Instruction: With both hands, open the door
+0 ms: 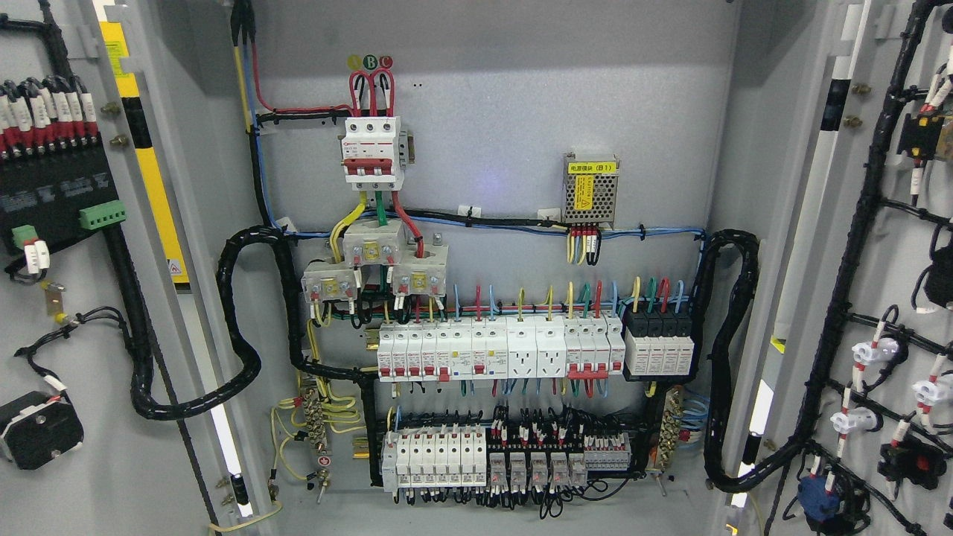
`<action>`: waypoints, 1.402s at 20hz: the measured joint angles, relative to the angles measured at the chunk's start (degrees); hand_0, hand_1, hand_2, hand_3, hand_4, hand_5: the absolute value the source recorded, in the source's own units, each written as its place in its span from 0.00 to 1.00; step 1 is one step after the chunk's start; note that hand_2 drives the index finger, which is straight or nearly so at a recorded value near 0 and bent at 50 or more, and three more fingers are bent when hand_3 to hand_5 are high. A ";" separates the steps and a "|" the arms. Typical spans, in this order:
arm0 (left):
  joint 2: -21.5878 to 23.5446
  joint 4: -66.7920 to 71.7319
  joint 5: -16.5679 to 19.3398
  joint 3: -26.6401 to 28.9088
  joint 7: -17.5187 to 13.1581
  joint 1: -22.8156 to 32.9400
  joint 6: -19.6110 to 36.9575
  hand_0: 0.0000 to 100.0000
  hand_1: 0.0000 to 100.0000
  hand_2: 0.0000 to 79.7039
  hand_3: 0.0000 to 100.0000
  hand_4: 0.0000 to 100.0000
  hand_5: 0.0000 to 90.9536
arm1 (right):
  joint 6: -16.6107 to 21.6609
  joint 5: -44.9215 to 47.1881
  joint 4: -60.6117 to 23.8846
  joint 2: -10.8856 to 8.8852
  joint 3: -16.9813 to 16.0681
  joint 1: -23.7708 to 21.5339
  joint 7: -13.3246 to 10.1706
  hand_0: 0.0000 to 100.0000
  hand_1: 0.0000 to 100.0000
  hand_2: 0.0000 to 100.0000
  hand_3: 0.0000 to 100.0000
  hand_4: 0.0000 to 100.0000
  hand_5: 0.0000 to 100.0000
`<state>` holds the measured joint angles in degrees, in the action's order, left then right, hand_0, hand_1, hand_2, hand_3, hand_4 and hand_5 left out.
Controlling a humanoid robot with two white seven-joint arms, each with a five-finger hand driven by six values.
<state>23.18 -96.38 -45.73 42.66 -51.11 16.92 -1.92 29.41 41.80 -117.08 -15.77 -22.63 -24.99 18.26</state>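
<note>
1. Already both doors stand swung wide; the left door (67,335) fills the left edge of the frame, its inner face turned toward the camera and its long axis running top to bottom.
2. Along that door's edge, at the upper left, runs a vertical yellow and black strip (153,186) with a small warning triangle at its lower end; its print is too small to read.
3. Beside the strip sits a black terminal block (52,179) with red and white wire ends above it and a green connector (102,215) at its right.
4. Centre frame, the cabinet's back panel (484,112) carries a white three-pole breaker (374,152), topped by round markers reading A, B, C.
5. Right of it hangs a perforated metal power module (590,190) with a yellow label in Chinese characters ending "(B1)".
6. Below, two rows of white breakers (499,350) run horizontally, left to right.
7. At the right edge, the right door (878,298) also stands upright, its inner face laced with black cable harness (849,260).
8. Neither hand nor arm shows anywhere, so their state cannot be told.
</note>
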 measured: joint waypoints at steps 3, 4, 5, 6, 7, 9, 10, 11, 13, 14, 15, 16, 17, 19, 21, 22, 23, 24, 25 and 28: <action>0.73 1.86 -0.01 0.14 -0.73 -1.94 -2.08 0.00 0.00 0.10 0.18 0.11 0.00 | 0.00 0.08 0.48 0.17 -0.66 0.03 0.00 0.21 0.07 0.00 0.00 0.00 0.00; 1.00 2.55 -0.01 0.15 -1.05 -2.68 -2.69 0.00 0.00 0.10 0.18 0.11 0.00 | 0.00 0.10 0.64 0.23 -0.85 0.05 0.00 0.21 0.07 0.00 0.00 0.00 0.00; 1.35 3.33 0.00 0.16 -1.14 -3.48 -3.06 0.00 0.00 0.10 0.18 0.11 0.00 | 0.00 0.12 0.77 0.27 -1.01 0.06 0.00 0.21 0.07 0.00 0.00 0.00 0.00; 1.68 4.02 0.02 0.16 -1.25 -4.19 -3.31 0.00 0.00 0.10 0.18 0.11 0.00 | -0.04 0.14 0.89 0.32 -1.16 0.09 0.00 0.21 0.07 0.00 0.00 0.00 0.00; 1.99 4.71 0.03 0.15 -1.31 -4.74 -3.55 0.00 0.00 0.10 0.18 0.11 0.00 | -0.07 0.15 1.00 0.36 -1.29 0.12 0.00 0.21 0.07 0.00 0.00 0.00 0.00; 2.59 6.05 0.04 0.12 -1.45 -5.82 -3.82 0.00 0.00 0.10 0.18 0.10 0.00 | -0.13 0.17 1.20 0.42 -1.57 0.18 0.00 0.21 0.07 0.00 0.00 0.00 0.00; 2.84 6.64 0.05 0.10 -1.51 -6.20 -3.88 0.00 0.00 0.10 0.18 0.10 0.00 | -0.13 0.18 1.29 0.45 -1.70 0.21 0.00 0.22 0.07 0.00 0.00 0.00 0.00; 3.08 7.17 0.06 0.08 -1.53 -6.50 -3.90 0.00 0.00 0.11 0.18 0.10 0.00 | -0.13 0.19 1.37 0.47 -1.86 0.23 0.00 0.22 0.07 0.00 0.00 0.00 0.00; 3.50 8.24 0.08 0.05 -1.68 -6.99 -3.93 0.00 0.00 0.11 0.18 0.10 0.00 | -0.14 0.19 1.51 0.50 -2.11 0.27 0.00 0.22 0.07 0.00 0.00 0.00 0.00; 3.66 8.73 0.09 0.03 -1.85 -7.18 -3.93 0.00 0.00 0.11 0.18 0.10 0.00 | -0.14 0.20 1.56 0.51 -2.22 0.29 0.00 0.22 0.07 0.00 0.00 0.00 0.00; 3.82 9.12 0.10 0.03 -1.92 -7.34 -3.93 0.00 0.00 0.11 0.18 0.10 0.00 | -0.14 0.20 1.62 0.52 -2.33 0.31 0.00 0.22 0.07 0.00 0.00 0.00 0.00; 3.96 9.54 0.12 0.02 -1.94 -7.46 -3.93 0.00 0.00 0.11 0.18 0.10 0.00 | -0.14 0.20 1.66 0.53 -2.42 0.34 0.00 0.21 0.07 0.00 0.00 0.00 0.00; 4.10 9.92 0.14 0.01 -1.95 -7.62 -3.93 0.00 0.00 0.11 0.18 0.10 0.00 | -0.14 0.20 1.71 0.55 -2.50 0.37 0.00 0.21 0.07 0.00 0.00 0.00 0.00; 4.36 10.63 0.15 -0.02 -1.97 -7.79 -3.94 0.00 0.00 0.11 0.18 0.10 0.00 | -0.14 0.20 1.78 0.57 -2.66 0.40 0.00 0.21 0.07 0.00 0.00 0.00 0.00; 4.53 11.12 0.15 -0.04 -1.97 -7.90 -3.94 0.00 0.00 0.11 0.18 0.10 0.00 | -0.14 0.21 1.85 0.59 -2.77 0.41 0.00 0.21 0.07 0.00 0.00 0.00 0.00; 4.60 11.27 0.14 -0.04 -1.98 -7.91 -3.94 0.00 0.01 0.11 0.18 0.10 0.00 | -0.14 0.21 1.87 0.60 -2.82 0.41 0.01 0.21 0.07 0.00 0.00 0.00 0.00; 4.63 11.39 0.13 -0.04 -2.00 -7.90 -3.94 0.00 0.01 0.11 0.18 0.10 0.00 | -0.14 0.21 1.88 0.60 -2.88 0.40 0.01 0.21 0.07 0.00 0.00 0.00 0.00; 4.66 11.46 0.13 -0.03 -2.10 -7.81 -3.94 0.00 0.01 0.11 0.18 0.10 0.00 | -0.14 0.22 1.88 0.61 -2.90 0.40 0.01 0.21 0.07 0.00 0.00 0.00 0.00; 4.67 11.46 0.13 0.00 -2.47 -7.64 -3.94 0.00 0.01 0.11 0.18 0.10 0.00 | -0.14 0.23 1.85 0.61 -2.91 0.39 0.01 0.21 0.07 0.00 0.00 0.00 0.00; 4.57 10.75 0.11 0.05 -3.30 -6.33 -3.94 0.00 0.00 0.11 0.19 0.10 0.00 | -0.14 0.26 1.69 0.62 -2.81 0.31 0.01 0.21 0.07 0.00 0.00 0.00 0.00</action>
<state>27.76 -85.64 -45.62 42.71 -54.41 10.59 -5.86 29.27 42.06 -115.39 -15.16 -25.43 -24.68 18.27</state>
